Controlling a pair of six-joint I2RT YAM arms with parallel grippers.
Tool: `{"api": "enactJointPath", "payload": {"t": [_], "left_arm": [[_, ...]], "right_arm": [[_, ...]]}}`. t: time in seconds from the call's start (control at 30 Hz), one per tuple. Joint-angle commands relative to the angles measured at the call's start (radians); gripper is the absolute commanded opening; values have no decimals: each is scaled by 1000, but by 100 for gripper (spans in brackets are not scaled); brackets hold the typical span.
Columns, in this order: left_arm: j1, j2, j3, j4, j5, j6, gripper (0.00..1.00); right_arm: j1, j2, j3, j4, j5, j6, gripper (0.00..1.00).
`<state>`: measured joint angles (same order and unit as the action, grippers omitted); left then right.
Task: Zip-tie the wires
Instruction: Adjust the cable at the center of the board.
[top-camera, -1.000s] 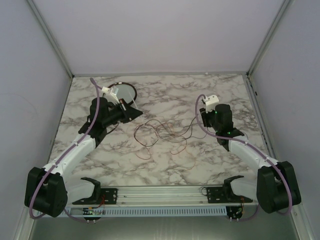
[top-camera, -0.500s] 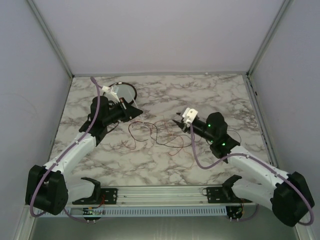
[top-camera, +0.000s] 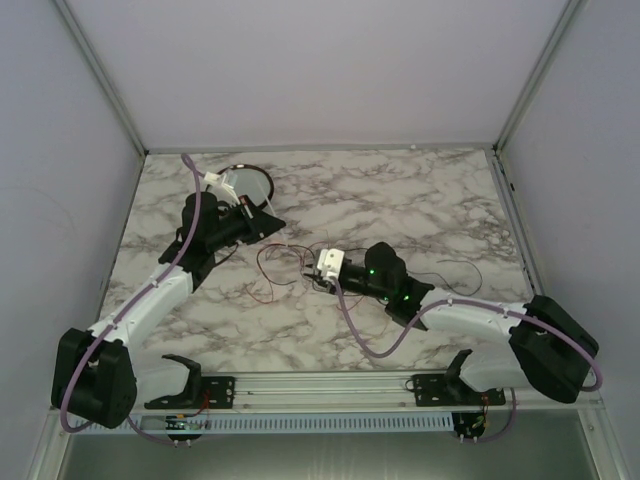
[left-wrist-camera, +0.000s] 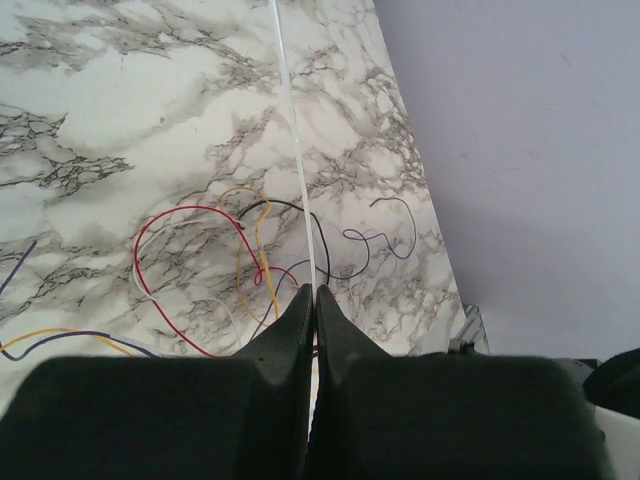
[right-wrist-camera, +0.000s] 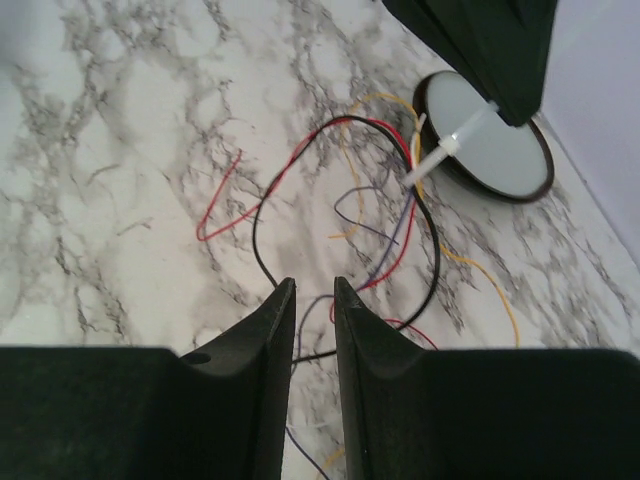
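The arms (top-camera: 150, 300) are white with black joints (top-camera: 95, 385) and lilac cables (top-camera: 360, 335); the left hand (left-wrist-camera: 311, 292) and right hand (right-wrist-camera: 313, 284) are black.

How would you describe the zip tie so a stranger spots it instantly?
On the marble table, find the left arm's fingers near the round dish. The zip tie is the straight white strip they pinch, unlike the curling coloured wires nearby.

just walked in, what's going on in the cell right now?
The left gripper is shut on a thin white zip tie, holding it out near the round dish. The right gripper is well above the loose tangle of wires in the middle of the marble table. Its jaws are slightly apart with strands under the gap, and nothing looks gripped. The wires are spread out and not yet tied.
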<state>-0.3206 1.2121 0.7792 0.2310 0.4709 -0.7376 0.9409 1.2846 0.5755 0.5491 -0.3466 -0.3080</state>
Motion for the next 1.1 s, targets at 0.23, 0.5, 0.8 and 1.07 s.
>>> {"api": "enactJointPath", "payload": {"t": [0.23, 0.5, 0.8, 1.07], "left_arm": [[3, 17, 28, 13, 0, -15, 0], [-6, 2, -11, 55, -27, -85, 0], [-15, 1, -43, 83, -33, -106, 0], [-17, -15, -43, 74, -36, -105, 0]], "right_arm": [[40, 126, 31, 152, -15, 98, 22], [60, 158, 33, 238, 84, 88, 25], [57, 195, 18, 254, 140, 100, 25], [51, 240, 30, 256, 123, 108, 26]]}}
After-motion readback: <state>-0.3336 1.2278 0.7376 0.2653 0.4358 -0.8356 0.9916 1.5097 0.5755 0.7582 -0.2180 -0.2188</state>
